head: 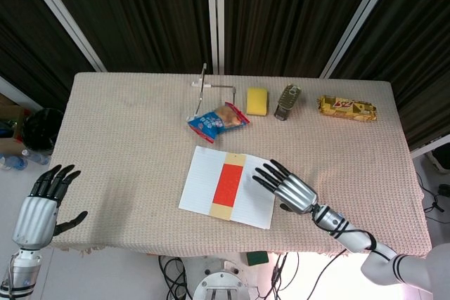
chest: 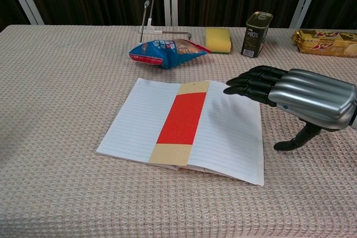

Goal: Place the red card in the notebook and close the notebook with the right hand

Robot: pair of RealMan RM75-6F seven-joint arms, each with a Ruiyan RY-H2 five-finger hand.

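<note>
The notebook [head: 200,187] [chest: 139,121] lies open flat near the table's front edge, lined pages up. The red card [head: 229,183] [chest: 182,118] lies along its centre fold on a tan strip. My right hand [head: 290,189] [chest: 304,96] hovers open, palm down, over the right page's outer edge, fingers stretched toward the card, thumb hanging down beside the page; it holds nothing. My left hand [head: 41,205] hangs open off the table's front left corner, seen only in the head view.
Along the back stand a metal wire stand [head: 204,89] [chest: 149,9], a blue snack bag [head: 218,121] [chest: 165,50], a yellow sponge [head: 257,101] [chest: 218,39], a small tin can [head: 286,101] [chest: 255,33] and a yellow snack pack [head: 346,108] [chest: 326,41]. The woven tablecloth [head: 126,145] covers the table.
</note>
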